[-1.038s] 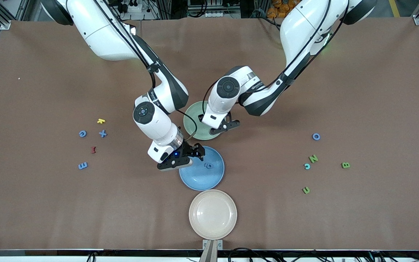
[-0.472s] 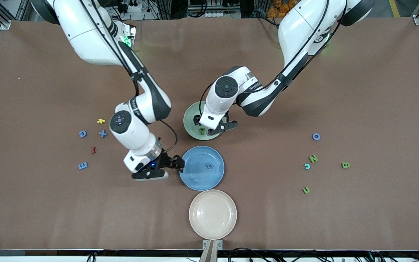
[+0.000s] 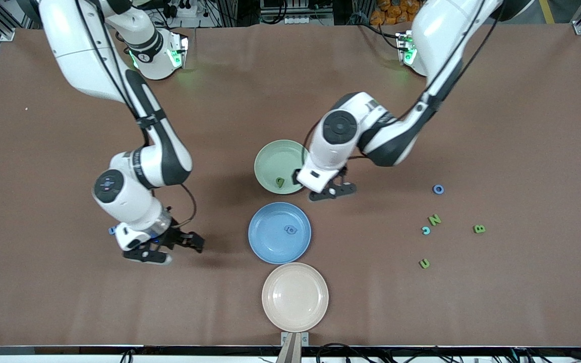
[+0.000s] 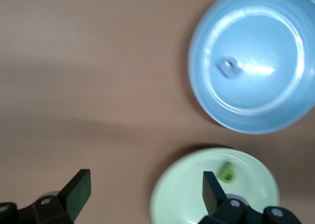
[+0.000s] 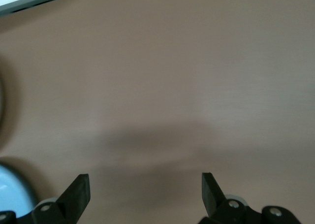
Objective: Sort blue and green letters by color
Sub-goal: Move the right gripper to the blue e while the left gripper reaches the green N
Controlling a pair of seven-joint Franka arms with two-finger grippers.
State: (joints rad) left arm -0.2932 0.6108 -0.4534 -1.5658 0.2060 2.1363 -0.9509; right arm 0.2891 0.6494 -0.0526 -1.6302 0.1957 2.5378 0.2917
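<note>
Blue and green letters (image 3: 435,220) lie mostly loose toward the left arm's end of the table. There is a blue O (image 3: 438,189) nearest the robots' edge. A green N and a pale blue C (image 3: 425,230) sit just beside each other, a green B (image 3: 479,229) lies closer to the table's end, and a green U (image 3: 424,263) is nearest the front edge.

Two are already sorted at the table's middle. One green letter (image 3: 280,182) is in the green plate (image 3: 270,151) and one blue letter (image 3: 290,230) is in the blue plate (image 3: 265,249). The beige plate (image 3: 275,312) by the front edge holds nothing.

My left gripper (image 3: 323,185) hangs over the table just beside the green plate's rim. Its fingers are spread wide and hold nothing, and its wrist view shows both plates past the bare fingers (image 4: 78,189).

My right gripper (image 3: 169,248) is over bare table toward the right arm's end, also wide and holding nothing. A sliver of blue (image 3: 112,231) peeks out beside its wrist, probably a letter, though I cannot tell which.

I judge that the loose cluster belongs to the left arm. It lies from that gripper toward its own end of the table and toward the front edge, and well apart from my right gripper. The N and C are so close together that I'd come down on one with care not to nudge the other. The letters are too small for me to read a long axis.
</note>
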